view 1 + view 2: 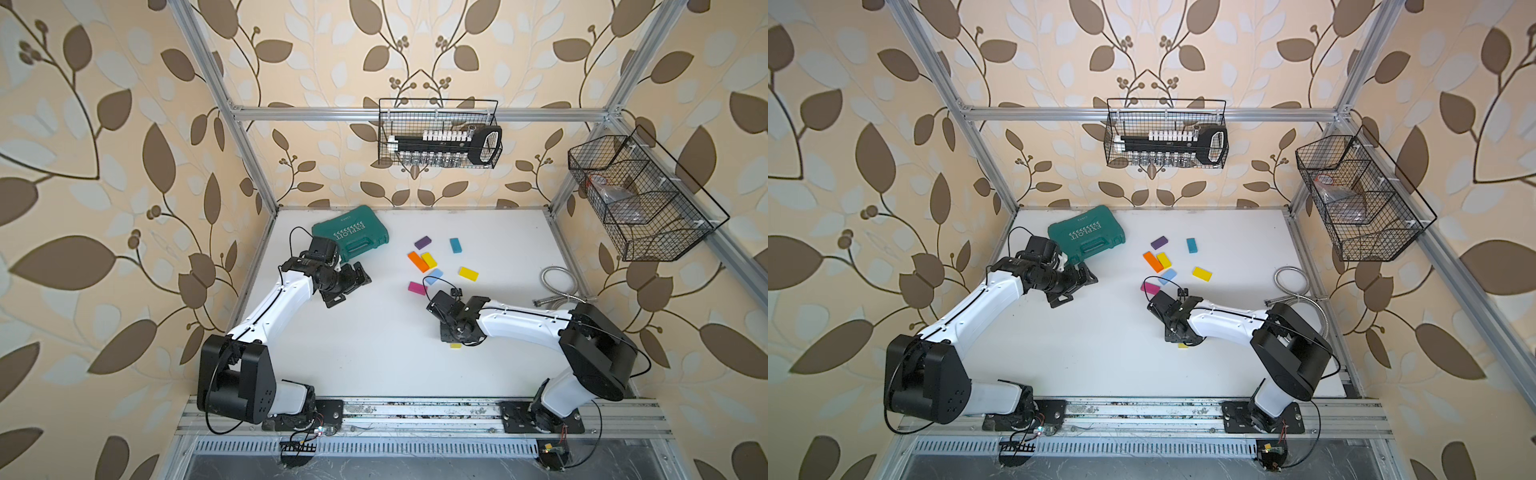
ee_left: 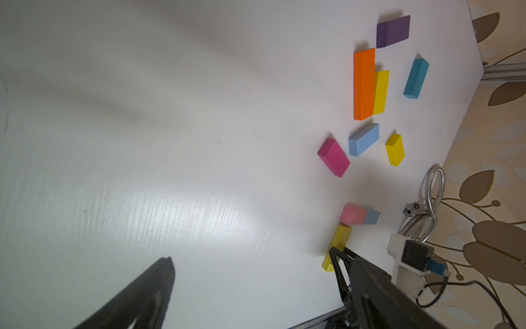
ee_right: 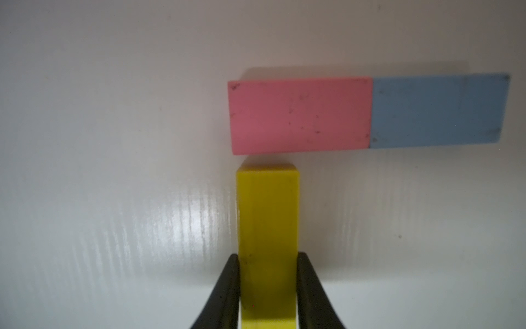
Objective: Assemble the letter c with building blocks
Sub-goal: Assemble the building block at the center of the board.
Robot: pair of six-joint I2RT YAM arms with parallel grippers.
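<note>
Clasping yellow block (image 3: 267, 216), right fingers (image 3: 227, 290), seemingly snug, pink block (image 3: 299, 115) just ahead, left fingers (image 2: 148, 296) wide, empty

Scattered flat on the far middle of the surface (image 1: 374, 353): purple block (image 1: 423, 242); teal block (image 1: 456, 245); orange block (image 1: 415, 262) touching a yellow block (image 1: 429, 260) along their long sides; light blue block (image 1: 433, 276); second yellow block (image 1: 468, 274); magenta block (image 1: 417, 287). Closer in, pink block (image 3: 300, 115) and blue block (image 3: 438, 111) butt end to end; third yellow block (image 3: 267, 213), clamped between the jaws of the right gripper (image 3: 268, 255), points squarely at the pink block's long side, just beside it.
</note>
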